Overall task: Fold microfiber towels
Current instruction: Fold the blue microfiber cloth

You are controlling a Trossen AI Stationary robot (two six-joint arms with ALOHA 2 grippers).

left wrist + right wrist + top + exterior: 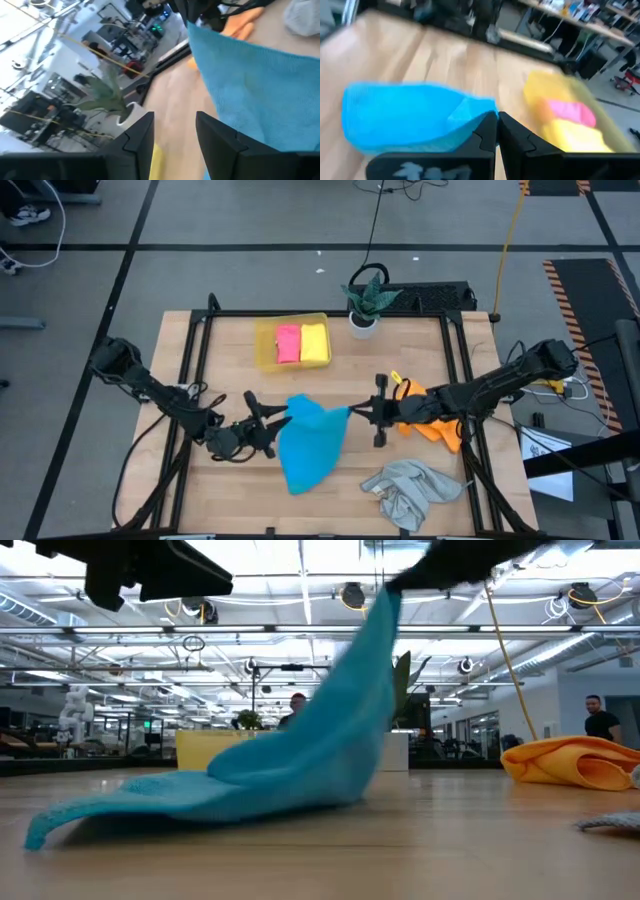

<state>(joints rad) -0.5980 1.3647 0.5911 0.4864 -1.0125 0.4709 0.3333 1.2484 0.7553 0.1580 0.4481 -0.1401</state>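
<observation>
Microfiber towels are recorded in all four views, the blue towel [308,442] being the one in hand. In the high view it is spread between the two grippers: one corner is pinched in the shut right gripper [368,411], while the left gripper [268,423] stands part open just beside the opposite edge, with no hold visible. The orange towel [432,423] lies under the right arm, the grey towel [412,488] is crumpled nearer the front edge, and the pink towel [288,343] and yellow towel [315,342] are already folded in the yellow tray [264,345]. In the low view the blue towel [300,765] is seen lifted by one corner, the rest draping and trailing on the table [400,850]; it is judged light, limp and without stiffness. In the left wrist view the fingers [220,145] are parted with nothing between them, the cloth lying just beyond. In the right wrist view the jaws are closed on the cloth's corner. A corner or hem is judged the best hold; a shallow pinch may slip, and the free edge is likely to sag and crease.
</observation>
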